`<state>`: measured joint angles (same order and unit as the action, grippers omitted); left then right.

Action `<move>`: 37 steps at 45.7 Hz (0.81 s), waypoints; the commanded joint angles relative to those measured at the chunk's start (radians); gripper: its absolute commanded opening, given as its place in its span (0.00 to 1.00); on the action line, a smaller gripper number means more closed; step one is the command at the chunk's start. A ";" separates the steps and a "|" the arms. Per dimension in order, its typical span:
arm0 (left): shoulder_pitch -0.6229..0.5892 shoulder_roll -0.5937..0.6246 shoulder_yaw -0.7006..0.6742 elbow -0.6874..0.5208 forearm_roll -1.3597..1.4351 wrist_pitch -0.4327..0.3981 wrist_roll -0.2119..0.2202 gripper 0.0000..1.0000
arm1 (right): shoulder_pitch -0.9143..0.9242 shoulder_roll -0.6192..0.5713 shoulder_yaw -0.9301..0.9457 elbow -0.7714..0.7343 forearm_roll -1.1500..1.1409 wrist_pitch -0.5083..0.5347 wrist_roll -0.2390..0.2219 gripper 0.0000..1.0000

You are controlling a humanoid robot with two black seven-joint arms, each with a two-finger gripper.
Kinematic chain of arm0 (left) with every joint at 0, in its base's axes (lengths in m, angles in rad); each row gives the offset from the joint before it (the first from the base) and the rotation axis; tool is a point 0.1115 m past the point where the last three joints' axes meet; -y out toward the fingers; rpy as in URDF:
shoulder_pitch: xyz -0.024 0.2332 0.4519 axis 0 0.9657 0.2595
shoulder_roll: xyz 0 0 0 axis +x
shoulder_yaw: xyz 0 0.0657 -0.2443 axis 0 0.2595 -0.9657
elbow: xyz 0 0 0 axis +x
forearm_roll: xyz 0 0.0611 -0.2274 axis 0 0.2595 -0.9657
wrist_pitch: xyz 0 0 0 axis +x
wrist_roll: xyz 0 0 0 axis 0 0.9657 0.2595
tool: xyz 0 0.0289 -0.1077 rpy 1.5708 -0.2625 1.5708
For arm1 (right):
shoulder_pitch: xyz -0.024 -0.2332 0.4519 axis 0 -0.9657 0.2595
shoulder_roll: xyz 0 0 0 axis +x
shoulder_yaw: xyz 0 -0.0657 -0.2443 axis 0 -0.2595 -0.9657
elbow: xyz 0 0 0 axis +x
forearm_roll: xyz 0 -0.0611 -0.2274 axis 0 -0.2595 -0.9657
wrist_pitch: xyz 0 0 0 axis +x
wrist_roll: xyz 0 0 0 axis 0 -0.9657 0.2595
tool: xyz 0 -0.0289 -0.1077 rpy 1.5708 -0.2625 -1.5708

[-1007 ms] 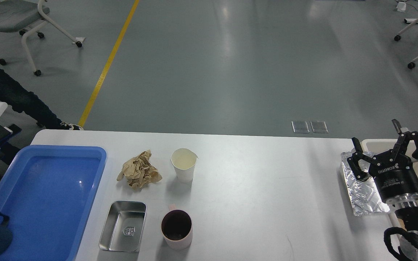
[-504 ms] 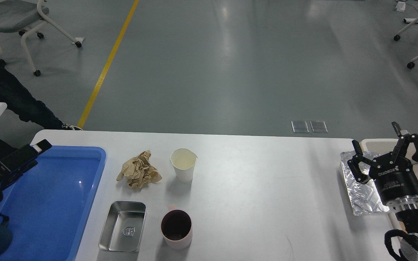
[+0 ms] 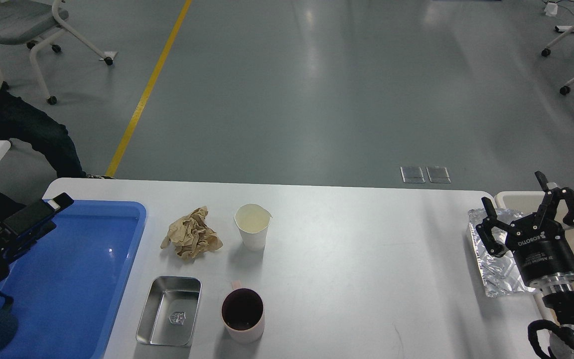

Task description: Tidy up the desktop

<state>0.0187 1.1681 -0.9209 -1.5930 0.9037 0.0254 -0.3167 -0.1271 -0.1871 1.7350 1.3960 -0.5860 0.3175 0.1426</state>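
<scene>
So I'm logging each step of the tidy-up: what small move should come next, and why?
Probably swing the left gripper, over the blue tray, rightward toward the things on the desktop; the cup and crumpled paper lie loose on the desktop.

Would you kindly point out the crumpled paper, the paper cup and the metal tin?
crumpled paper (image 3: 191, 240), head view, middle of the wad
paper cup (image 3: 252, 233), head view, front wall
metal tin (image 3: 169, 311), head view, inner floor

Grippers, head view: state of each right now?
Left gripper: dark and end-on over the blue plastic tray, cannot tell.
Right gripper: open, empty, above the crinkled foil tray.
</scene>
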 commanded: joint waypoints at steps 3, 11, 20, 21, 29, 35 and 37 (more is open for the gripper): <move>-0.068 -0.001 0.037 -0.001 0.003 -0.097 0.050 0.96 | 0.000 0.000 0.000 0.000 0.000 0.000 0.000 1.00; -0.265 -0.013 0.246 0.001 0.017 -0.133 0.157 0.96 | 0.000 0.000 0.000 0.000 0.000 -0.001 0.000 1.00; -0.511 -0.054 0.514 0.010 0.055 -0.130 0.168 0.96 | -0.002 0.000 0.000 0.000 0.000 0.000 0.000 1.00; -0.532 -0.067 0.536 0.013 0.060 -0.130 0.172 0.96 | 0.000 0.000 0.000 0.000 0.000 0.000 0.000 1.00; -0.675 -0.165 0.711 0.016 0.080 -0.128 0.223 0.95 | -0.003 0.000 0.000 0.000 0.000 -0.001 0.000 1.00; -0.736 -0.215 0.815 0.024 0.106 -0.127 0.226 0.95 | -0.005 -0.002 -0.002 -0.003 -0.002 -0.002 0.000 1.00; -0.749 -0.228 0.835 0.024 0.112 -0.125 0.228 0.95 | -0.005 -0.002 0.000 -0.003 0.000 -0.002 0.000 1.00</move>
<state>-0.6893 0.9794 -0.1549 -1.5730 0.9966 -0.1016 -0.0930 -0.1312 -0.1881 1.7342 1.3953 -0.5860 0.3162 0.1426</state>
